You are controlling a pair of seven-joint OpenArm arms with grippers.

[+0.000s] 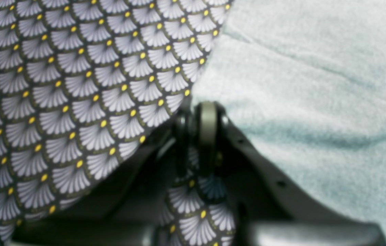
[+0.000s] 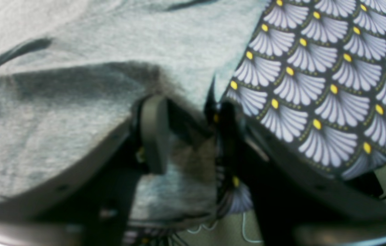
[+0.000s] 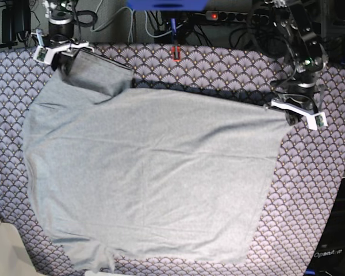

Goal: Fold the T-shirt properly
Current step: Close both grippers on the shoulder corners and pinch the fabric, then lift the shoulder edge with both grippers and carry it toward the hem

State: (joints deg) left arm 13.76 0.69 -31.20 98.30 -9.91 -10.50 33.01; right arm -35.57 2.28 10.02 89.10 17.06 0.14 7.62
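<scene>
**Both corners of the shirt in my reach, far edge of the table**

Left wrist view: my left gripper [image 1: 196, 112] has its jaws pressed together, and the shirt's corner is caught between the tips; the patterned cloth [image 1: 59, 102] lies below. I judge the clamp is meant to anchor this corner so the fabric can be pulled taut.

Right wrist view: my right gripper [image 2: 186, 112] stands with a gap between its jaws, and grey shirt [image 2: 77, 102] fabric sags into that gap, one fold draped over the nearer finger. The jaws are not clenched on it that I can see; whether they have a true hold I cannot tell. The cloth [image 2: 333, 85] shows at the side.

Base view: the shirt [image 3: 149, 178] is spread wide over the cloth [image 3: 322, 190], mostly flat, pale grey with soft creases. At my right gripper [image 3: 60, 52] a corner is lifted into a dark, bunched fold; at my left gripper [image 3: 299, 112] the edge is drawn out to a point. No fold looks made yet
</scene>
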